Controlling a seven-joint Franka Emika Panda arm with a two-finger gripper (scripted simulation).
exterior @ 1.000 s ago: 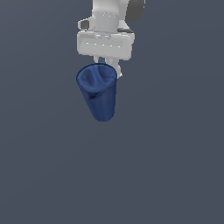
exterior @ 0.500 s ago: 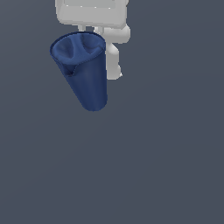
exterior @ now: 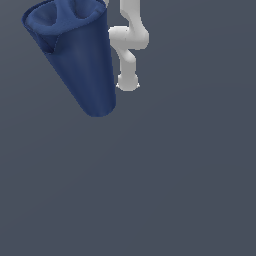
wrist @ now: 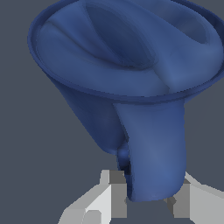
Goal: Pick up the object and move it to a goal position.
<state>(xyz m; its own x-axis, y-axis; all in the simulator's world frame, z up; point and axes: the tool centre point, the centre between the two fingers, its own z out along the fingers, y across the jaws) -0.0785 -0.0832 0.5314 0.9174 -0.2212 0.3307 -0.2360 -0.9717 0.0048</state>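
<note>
The object [exterior: 75,55] is a dark blue tapered cup with a wide round rim and a narrow rounded base. In the exterior view it hangs tilted in the air at the upper left, its rim cut off by the frame edge. The hand above it is out of that view. In the wrist view the object [wrist: 131,78] fills most of the picture, its ridged inside facing the camera. My gripper [wrist: 148,194] is shut on the object, with one grey-white finger [wrist: 109,199] on each side of the cup's wall near the rim.
White links of the arm [exterior: 129,42] show behind the cup in the exterior view. Everything else in both views is a plain dark grey surface [exterior: 165,190] with no other object on it.
The cup, still held, has risen and shifted toward the exterior view's upper left, looming much larger. The hand has left the top of that view.
</note>
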